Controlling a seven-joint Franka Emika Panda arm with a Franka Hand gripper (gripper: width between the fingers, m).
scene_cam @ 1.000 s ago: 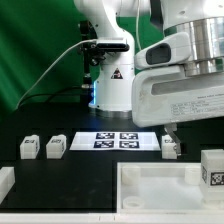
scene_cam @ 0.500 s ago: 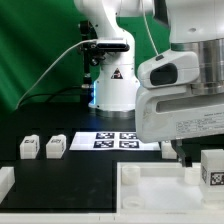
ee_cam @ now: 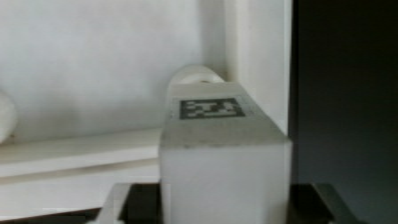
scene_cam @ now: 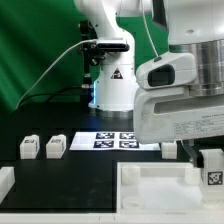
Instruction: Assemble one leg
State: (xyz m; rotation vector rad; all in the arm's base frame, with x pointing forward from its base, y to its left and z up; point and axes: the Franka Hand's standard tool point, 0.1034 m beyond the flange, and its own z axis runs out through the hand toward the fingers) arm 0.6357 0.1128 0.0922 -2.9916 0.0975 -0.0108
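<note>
The leg (scene_cam: 212, 172), a small white block with a square marker tag, stands at the exterior view's right on the corner of the large white square part (scene_cam: 150, 190). My gripper (scene_cam: 204, 160) has come down around it. In the wrist view the leg (ee_cam: 217, 130) fills the middle, its tag facing the camera. The dark fingers (ee_cam: 139, 205) lie against both its sides, so my gripper (ee_cam: 226, 208) is shut on it. Two more legs (scene_cam: 28, 147) (scene_cam: 55, 146) stand at the left, and another (scene_cam: 170, 148) is partly hidden behind the arm.
The marker board (scene_cam: 110, 140) lies in the middle in front of the robot base (scene_cam: 110, 85). A white part (scene_cam: 5, 182) sits at the front left edge. The large square part's rim (ee_cam: 107, 150) runs behind the leg in the wrist view.
The arm has come down a little over the right-hand leg. In the last half second my gripper closed around it.
</note>
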